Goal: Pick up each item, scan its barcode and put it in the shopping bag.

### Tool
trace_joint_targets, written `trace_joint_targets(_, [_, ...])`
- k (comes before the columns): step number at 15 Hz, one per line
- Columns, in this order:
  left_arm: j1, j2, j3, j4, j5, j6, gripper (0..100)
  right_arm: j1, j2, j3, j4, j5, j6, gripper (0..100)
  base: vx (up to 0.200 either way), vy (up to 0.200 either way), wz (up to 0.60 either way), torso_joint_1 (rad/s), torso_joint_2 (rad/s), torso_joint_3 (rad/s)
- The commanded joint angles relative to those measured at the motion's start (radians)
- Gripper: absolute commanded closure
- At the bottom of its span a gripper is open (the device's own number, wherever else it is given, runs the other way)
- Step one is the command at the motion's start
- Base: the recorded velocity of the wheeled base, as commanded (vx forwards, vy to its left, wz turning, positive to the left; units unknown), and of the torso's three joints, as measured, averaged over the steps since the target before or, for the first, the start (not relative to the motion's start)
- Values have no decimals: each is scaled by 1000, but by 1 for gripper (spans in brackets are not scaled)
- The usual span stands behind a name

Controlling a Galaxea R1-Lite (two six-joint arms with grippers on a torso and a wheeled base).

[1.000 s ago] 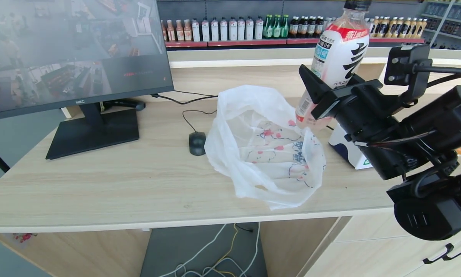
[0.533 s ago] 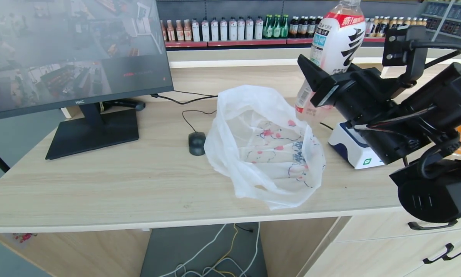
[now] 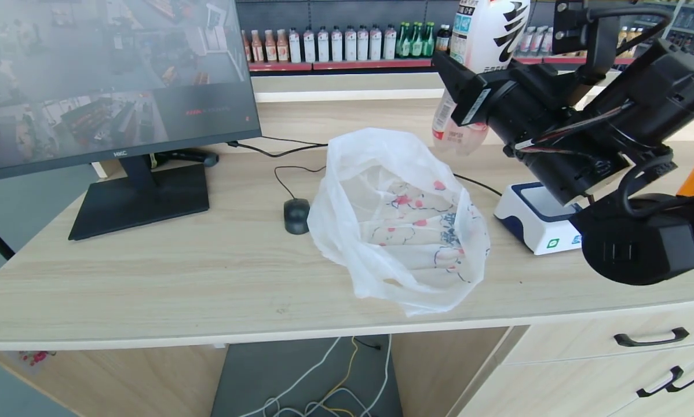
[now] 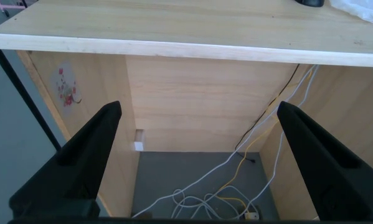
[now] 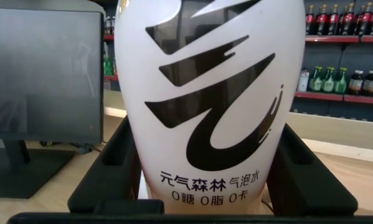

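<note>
- I am clamping my right end effector (image 3: 468, 87) on the drink bottle (image 3: 486, 26), gripping it low on its body. The bottle is hanging roughly upright, high above the counter (image 3: 208, 272), beyond the far rim of the shopping bag (image 3: 335, 191) and off to the side of the scanner (image 3: 532, 220).
- My left end effector (image 4: 195, 162) is hanging below the counter's front edge with its fingers spread wide and nothing between them.
- The bottle is looking smooth, rounded and probably heavy, so I am expecting it could slide through my pads if I swing it sharply.
- The bag is thin and slumping, with its mouth sagging partly shut. If I am coming down off-centre, the bottle's base could catch the rim, fold it closed or drag the whole bag along the counter.
- The bag is sitting near the counter's front edge, so letting go from too high could tip it over that edge.
- I cannot tell where the barcode is facing, so I am risking bagging the bottle unscanned.
- If I am travelling low, my arm could knock the scanner.
</note>
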Motion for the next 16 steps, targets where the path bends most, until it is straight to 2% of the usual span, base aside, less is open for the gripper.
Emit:
trace_joint_targets(1, [0, 0, 0, 0, 1, 0, 0, 1, 35, -23, 2, 2, 0, 100, 0, 0, 0, 0, 0, 0])
trace_joint_targets(4, [0, 0, 0, 0, 1, 0, 0, -4, 79, -118, 63, 15, 31, 100, 0, 0, 0, 0, 0, 0])
trace_joint_targets(8, [0, 0, 0, 0, 1, 0, 0, -18, 129, -152, 121, 92, 34, 100, 0, 0, 0, 0, 0, 0])
trace_joint_targets(16, [0, 0, 0, 0, -1, 0, 0, -1, 267, -238, 118, 94, 109, 100, 0, 0, 0, 0, 0, 0])
